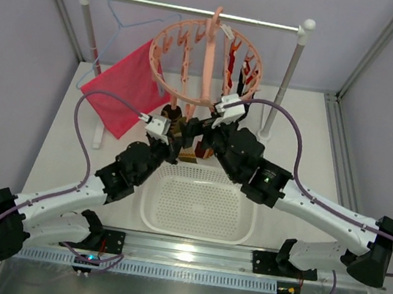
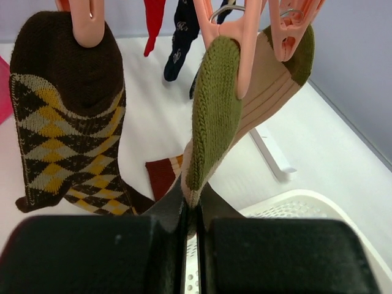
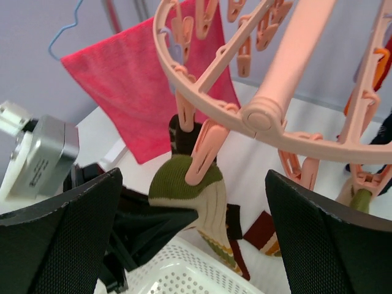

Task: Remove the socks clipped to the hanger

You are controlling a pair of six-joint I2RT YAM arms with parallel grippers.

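Nearest, the left arm [image 1: 62,204] and right arm [image 1: 321,206] rise from the near edge of a white desk [image 1: 329,152] and meet over its middle. Across the far side runs a metal rail [image 1: 194,11]. From it hangs the hanger [image 1: 153,55], a salmon-pink ring with dangling clips. A white perforated basket [image 1: 199,203] sits on the desk between the arms. A pink-red cloth [image 1: 127,92] hangs at far left. The right gripper [image 3: 193,184] is spread wide just below the ring. The left gripper [image 2: 191,229] is pressed together on the lower edge of a tan sock [image 2: 214,110] with olive-green toe, held above by a pink clip [image 2: 248,55]. Left of it hangs a brown argyle sock [image 2: 67,122]. Farther back are a red sock [image 2: 153,18] and a navy sock [image 2: 180,37].
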